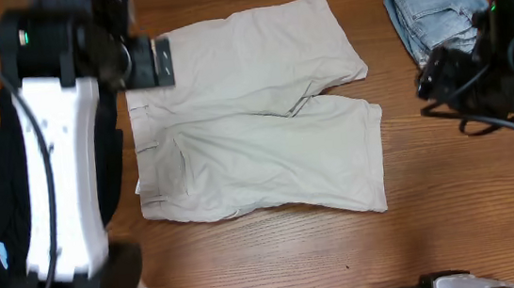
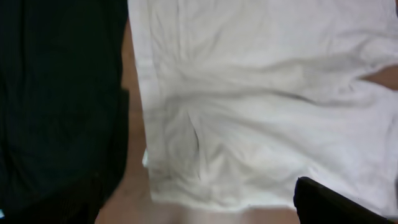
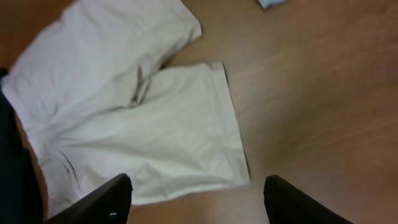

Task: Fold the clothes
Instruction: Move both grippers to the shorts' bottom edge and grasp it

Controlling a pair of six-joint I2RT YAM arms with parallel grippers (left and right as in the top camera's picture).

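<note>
- Brown wood-grain table [image 1: 277, 255] shows in every view
- Shorts [image 1: 254, 116] lie spread flat at mid-frame overhead, waistband to the left, legs to the right
- Jeans [image 1: 433, 4] sit bunched at the upper right; a black garment [image 1: 1, 187] lies at the left edge
- Left gripper [image 1: 159, 62] hangs over the shorts' upper left corner, jaws wide, empty
- Right gripper [image 3: 198, 205] is spread apart, holding nothing, over wood right of the shorts

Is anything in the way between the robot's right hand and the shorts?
No, nothing visible. The right gripper hangs with open jaws over bare table, beside the leg end of the shorts. The jeans lie off to the side.
</note>
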